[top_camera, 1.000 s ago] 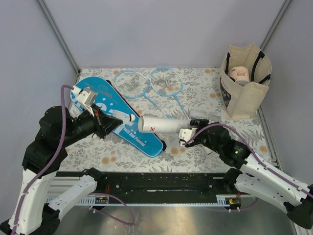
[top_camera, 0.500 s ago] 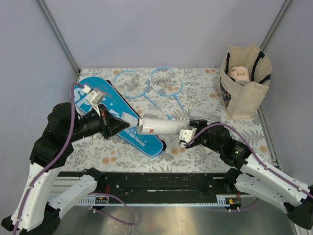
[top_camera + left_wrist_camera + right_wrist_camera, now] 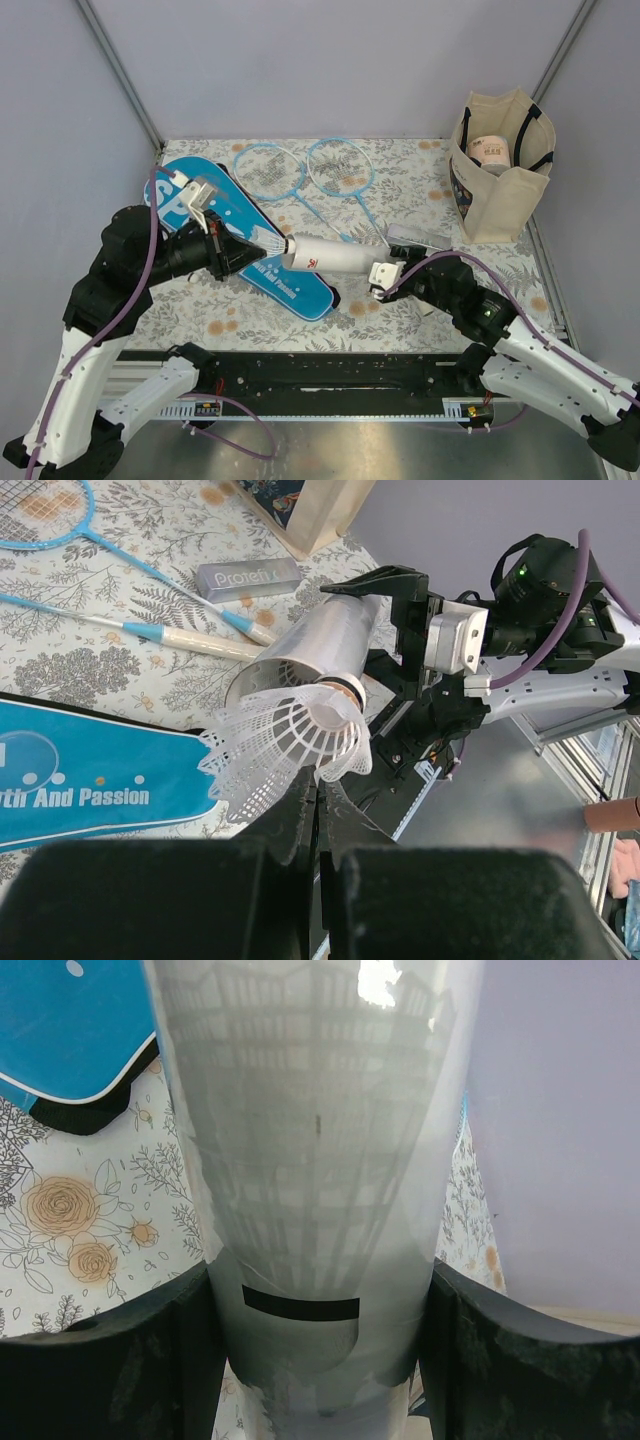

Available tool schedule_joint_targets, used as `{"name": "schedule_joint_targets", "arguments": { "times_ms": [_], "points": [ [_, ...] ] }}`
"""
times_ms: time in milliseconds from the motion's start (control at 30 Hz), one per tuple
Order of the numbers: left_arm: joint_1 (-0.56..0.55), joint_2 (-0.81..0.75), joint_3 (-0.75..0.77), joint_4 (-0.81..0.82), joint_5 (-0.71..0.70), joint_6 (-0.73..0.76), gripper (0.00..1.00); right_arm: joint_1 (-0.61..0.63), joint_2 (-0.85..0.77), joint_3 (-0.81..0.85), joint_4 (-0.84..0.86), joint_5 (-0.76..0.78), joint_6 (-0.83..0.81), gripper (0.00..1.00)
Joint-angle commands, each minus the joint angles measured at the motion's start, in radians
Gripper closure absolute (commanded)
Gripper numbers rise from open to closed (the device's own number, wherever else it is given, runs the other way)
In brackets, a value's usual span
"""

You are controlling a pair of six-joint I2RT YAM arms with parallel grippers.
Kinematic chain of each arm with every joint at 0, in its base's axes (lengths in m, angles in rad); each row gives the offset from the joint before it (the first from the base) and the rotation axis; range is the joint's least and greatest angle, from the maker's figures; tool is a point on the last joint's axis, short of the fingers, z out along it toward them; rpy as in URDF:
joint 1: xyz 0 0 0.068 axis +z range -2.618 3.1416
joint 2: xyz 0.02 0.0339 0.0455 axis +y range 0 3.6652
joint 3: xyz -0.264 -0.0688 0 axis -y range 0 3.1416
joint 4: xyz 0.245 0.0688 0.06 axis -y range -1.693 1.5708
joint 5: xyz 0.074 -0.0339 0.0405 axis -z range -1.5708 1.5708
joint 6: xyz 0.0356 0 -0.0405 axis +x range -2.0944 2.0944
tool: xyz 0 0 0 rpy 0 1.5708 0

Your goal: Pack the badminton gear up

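Being seemingly light and crushable, the shuttlecock (image 3: 290, 745) was pinched by its skirt in the left jaws; the slick tube (image 3: 335, 257) was clamped in the right jaws.

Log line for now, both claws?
left claw: shut on shuttlecock | shuttlecock: cork at tube mouth | right claw: shut on tube

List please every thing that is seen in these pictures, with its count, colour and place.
table: one, floral top, fills the middle
rackets: two, light-blue frames, table's far middle
tube: one, white, table's middle
shuttlecock: one, white, at tube's mouth
cover: one, blue, table's left
packet: one, silver-grey, behind the tube
tote: one, beige, far right corner
roll: one, pale, inside tote
left pincer: one, black, shut on shuttlecock
right pincer: one, black, shut on tube
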Motion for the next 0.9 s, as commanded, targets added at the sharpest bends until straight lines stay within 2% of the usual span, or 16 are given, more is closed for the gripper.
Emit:
{"name": "schedule_joint_targets", "arguments": {
  "times_ms": [0,233,433,567,733,867],
  "points": [
    [0.004,0.018,0.024,0.016,0.018,0.001,1.0,0.001,-0.027,0.044,0.077,-0.022,0.019,0.59],
    [0.004,0.031,0.051,0.008,0.001,0.013,1.0,0.001,-0.017,0.049,0.053,-0.014,0.038,0.59],
    [0.004,0.031,0.09,-0.047,-0.088,0.053,1.0,0.001,-0.026,0.04,0.049,-0.002,0.066,0.59],
    [0.004,0.04,0.073,-0.027,-0.03,0.042,1.0,0.001,-0.023,0.047,0.048,-0.028,0.072,0.59],
    [0.004,0.022,0.007,0.096,0.059,-0.008,1.0,0.001,-0.003,0.064,0.056,-0.05,0.071,0.59],
    [0.004,0.034,-0.012,0.114,0.08,-0.021,1.0,0.001,0.017,0.076,0.082,-0.083,0.088,0.59]
  ]
}}
